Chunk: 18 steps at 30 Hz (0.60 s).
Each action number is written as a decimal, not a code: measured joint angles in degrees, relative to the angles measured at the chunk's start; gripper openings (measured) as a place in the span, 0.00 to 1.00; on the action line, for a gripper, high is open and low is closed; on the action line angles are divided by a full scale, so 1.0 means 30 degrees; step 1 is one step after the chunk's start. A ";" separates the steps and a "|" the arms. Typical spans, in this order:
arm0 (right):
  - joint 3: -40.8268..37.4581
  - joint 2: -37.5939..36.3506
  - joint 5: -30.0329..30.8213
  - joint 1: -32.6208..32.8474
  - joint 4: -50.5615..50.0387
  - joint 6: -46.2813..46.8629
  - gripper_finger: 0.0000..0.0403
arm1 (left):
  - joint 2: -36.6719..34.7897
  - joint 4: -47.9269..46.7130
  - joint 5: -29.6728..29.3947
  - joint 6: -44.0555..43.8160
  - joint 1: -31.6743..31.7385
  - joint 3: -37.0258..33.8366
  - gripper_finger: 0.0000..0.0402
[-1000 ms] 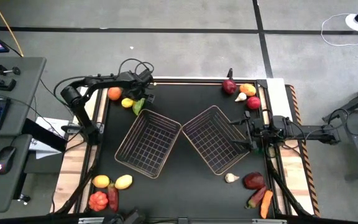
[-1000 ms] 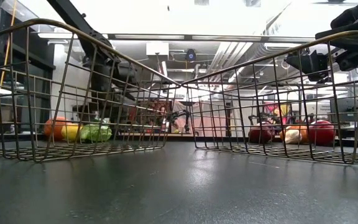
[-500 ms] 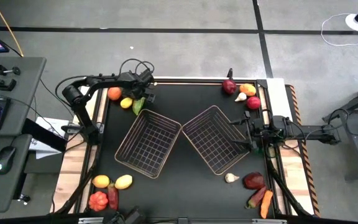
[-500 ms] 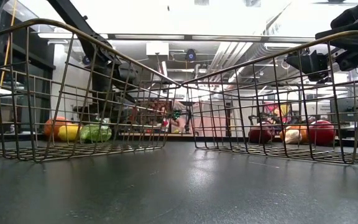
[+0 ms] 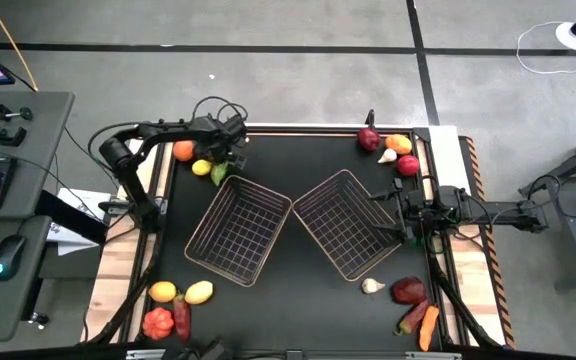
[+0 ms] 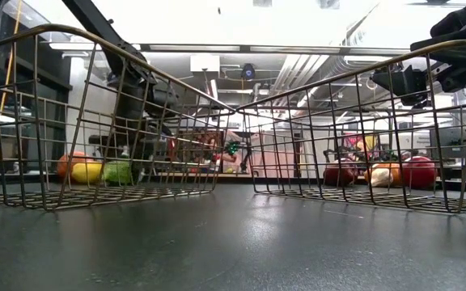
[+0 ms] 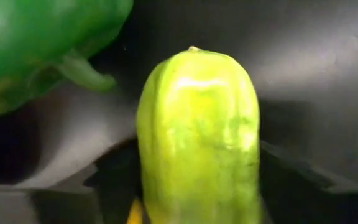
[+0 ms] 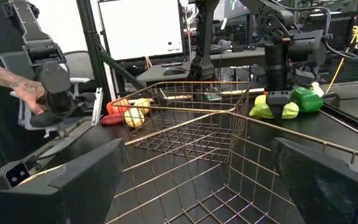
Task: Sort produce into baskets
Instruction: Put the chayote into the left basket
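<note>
Now the left hand (image 5: 220, 168) is down at the far left corner of the surface (image 5: 298, 280), fingers clamped on a light-green pepper (image 7: 197, 134), glossy and ribbed. Only the left wrist view shows a darker green pepper (image 7: 42, 37) beside it. The right hand (image 5: 400, 213) rests over the right basket (image 5: 343, 222), fingers apart.

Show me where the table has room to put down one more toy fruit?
Bare black table lies between the far fruit piles, beyond both baskets, and again along the near edge between the near piles. All four corners are crowded, with the left gripper among the far-left fruit.
</note>
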 joint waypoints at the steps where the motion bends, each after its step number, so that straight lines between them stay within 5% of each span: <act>1: -0.0003 0.0000 0.0000 0.0002 0.0001 0.0000 0.99 | -0.0259 0.0019 -0.0003 0.0120 -0.0091 0.0000 0.56; 3: -0.0007 0.0000 0.0002 0.0003 0.0000 0.0000 0.99 | -0.0969 0.0040 -0.0006 0.0305 -0.0238 0.0003 0.46; 11: -0.0001 0.0000 0.0000 -0.0003 0.0005 0.0000 0.99 | -0.6610 0.0196 0.0486 0.0496 -0.0676 0.1249 0.45; 18: -0.0005 0.0000 0.0000 0.0000 0.0003 0.0000 0.99 | -1.2276 0.1465 0.2942 0.0419 -0.5295 0.1326 0.45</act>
